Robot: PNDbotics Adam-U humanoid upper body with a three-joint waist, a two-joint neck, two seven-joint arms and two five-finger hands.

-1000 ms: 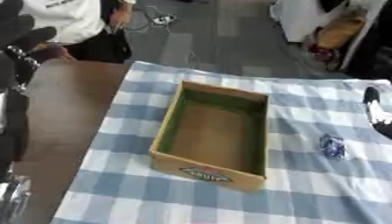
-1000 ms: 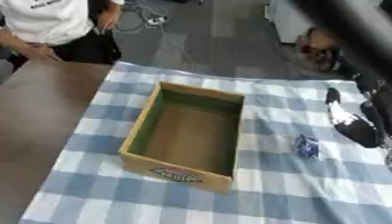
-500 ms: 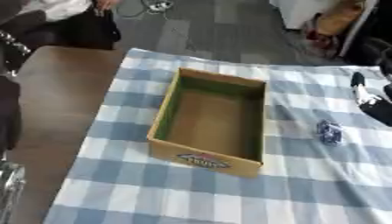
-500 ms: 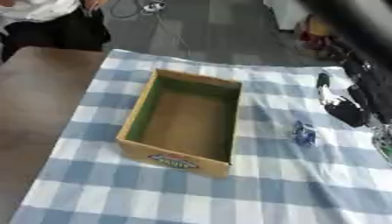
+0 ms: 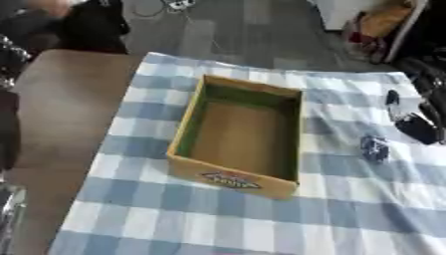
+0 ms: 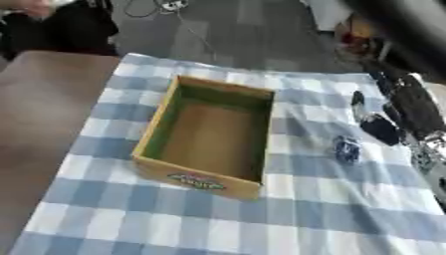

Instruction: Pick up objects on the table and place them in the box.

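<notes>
Near the worktop's right edge, my right hand (image 6: 383,127), fingers unclear, nears small dark-blue object (image 6: 347,149); grasp pending, open cardboard box (image 6: 202,179) empty.

Both views sit high in the head, looking steeply down and forward at the open yellow cardboard box with green inner walls (image 5: 240,134), fairly near. The box lies askew on the blue-and-white checked tablecloth (image 5: 218,219). Left eye view puts the box at centre; right eye view shows it shifted left. Shared: the box, the cloth around it, the brown tabletop (image 5: 61,99) left of the box, grey floor (image 6: 235,30) beyond the box.
</notes>
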